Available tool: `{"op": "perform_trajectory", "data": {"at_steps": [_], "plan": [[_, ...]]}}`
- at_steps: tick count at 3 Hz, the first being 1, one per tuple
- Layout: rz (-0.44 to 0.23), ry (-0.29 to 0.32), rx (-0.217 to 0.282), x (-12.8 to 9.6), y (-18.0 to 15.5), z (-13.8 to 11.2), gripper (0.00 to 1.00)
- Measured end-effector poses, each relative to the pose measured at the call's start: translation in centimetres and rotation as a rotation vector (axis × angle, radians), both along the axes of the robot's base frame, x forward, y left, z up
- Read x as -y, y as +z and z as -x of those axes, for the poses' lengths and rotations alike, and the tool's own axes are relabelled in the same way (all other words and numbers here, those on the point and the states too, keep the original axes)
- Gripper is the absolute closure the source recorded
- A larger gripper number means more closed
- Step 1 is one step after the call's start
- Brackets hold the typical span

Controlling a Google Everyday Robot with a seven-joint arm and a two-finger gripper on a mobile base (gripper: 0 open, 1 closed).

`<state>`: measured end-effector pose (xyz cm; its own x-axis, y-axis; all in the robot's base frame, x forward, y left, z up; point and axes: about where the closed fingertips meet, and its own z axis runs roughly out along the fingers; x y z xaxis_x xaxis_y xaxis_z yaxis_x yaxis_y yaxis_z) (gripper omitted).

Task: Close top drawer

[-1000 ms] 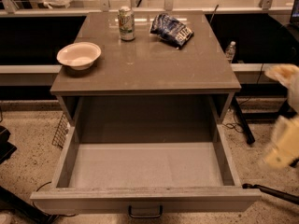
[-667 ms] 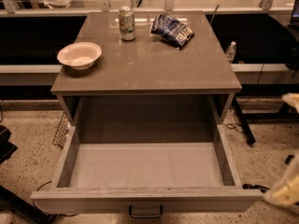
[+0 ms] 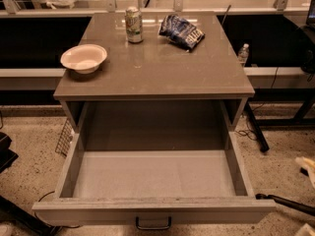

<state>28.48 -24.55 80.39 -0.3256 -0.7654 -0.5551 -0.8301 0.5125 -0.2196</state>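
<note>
My end effector [image 3: 307,164] sits right of the open top drawer [image 3: 153,173]; its jaws are open. I'd push squarely at the handle [image 3: 153,223].

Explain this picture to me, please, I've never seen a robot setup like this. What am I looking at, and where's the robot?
There is only one camera view, and it looks down at the front of a grey-brown cabinet. The robot is a rolling base with one arm that ends in a two-finger gripper. Only a pale bit of the gripper shows, at the right edge, low beside the drawer's front corner. It holds nothing.

The top drawer is pulled wide open, showing its plain grey inside and a small dark handle on its front. The job is to push it shut.

On the cabinet top sit a pale bowl on the left, a drink can at the back, and a blue snack bag to the can's right.
</note>
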Motion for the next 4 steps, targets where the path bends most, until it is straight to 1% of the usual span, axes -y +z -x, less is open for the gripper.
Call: {"op": "perform_trajectory", "data": {"at_steps": [1, 2, 3, 4], "plan": [[0.015, 0.0, 0.003, -0.4, 0.1, -0.6, 0.0], [-0.015, 0.0, -0.04, -0.9, -3.8, -0.3, 0.15], [-0.096, -0.029, -0.114, -0.9, -10.9, 1.8, 0.39], [-0.191, -0.048, -0.164, -1.4, -17.2, 3.3, 0.62]]}}
